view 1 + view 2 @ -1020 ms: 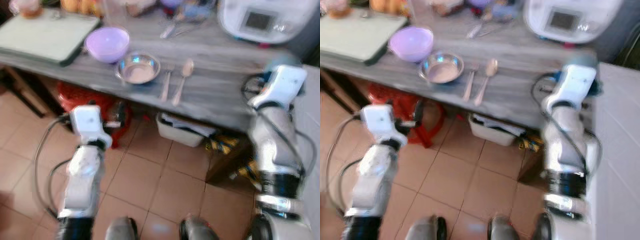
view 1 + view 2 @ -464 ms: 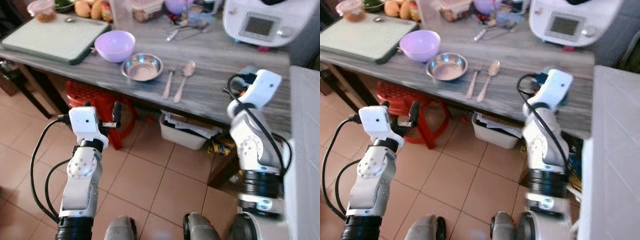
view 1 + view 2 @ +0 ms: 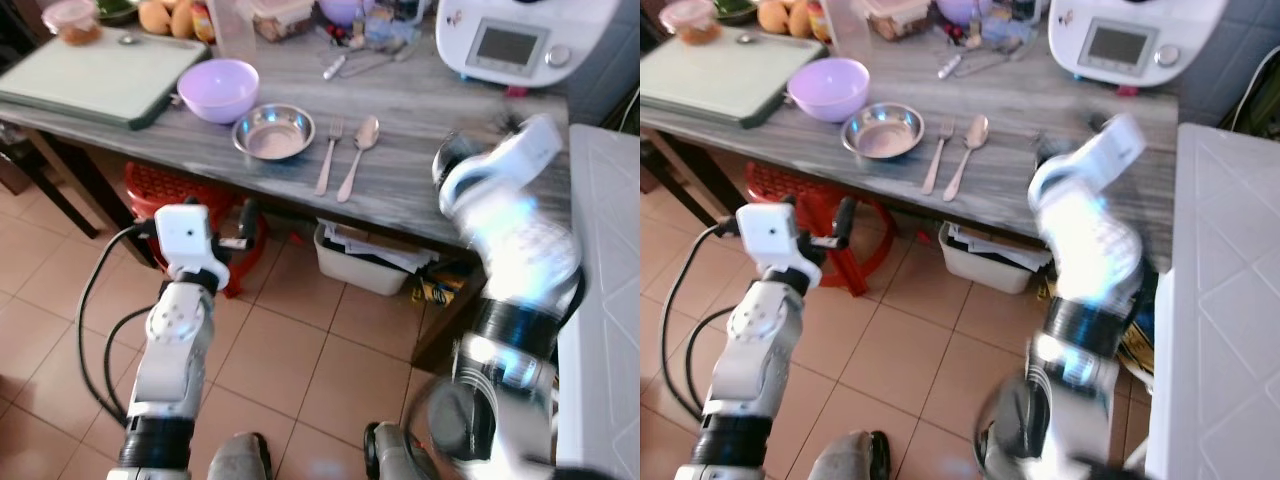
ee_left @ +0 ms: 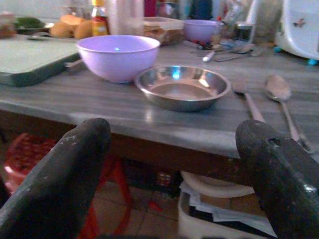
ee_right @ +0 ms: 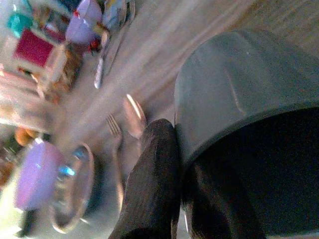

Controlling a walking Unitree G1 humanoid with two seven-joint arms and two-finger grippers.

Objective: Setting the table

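Both arms hover: left gripper (image 4: 172, 164) jaws agape, empty; blurred right gripper's (image 5: 164, 189) grip unreadable.

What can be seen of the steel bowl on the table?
The steel bowl is a shallow, round dish of shiny metal with a flared rim, upright and empty. It sits near the front edge of the grey wooden table, close beside the purple bowl, with a fork and a spoon lying on its other side. Nothing grips it.

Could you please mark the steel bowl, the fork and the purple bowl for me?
steel bowl (image 3: 273, 133), left eye view, on its inner base.
fork (image 3: 328, 160), left eye view, on its handle.
purple bowl (image 4: 117, 56), left wrist view, on its outer wall.
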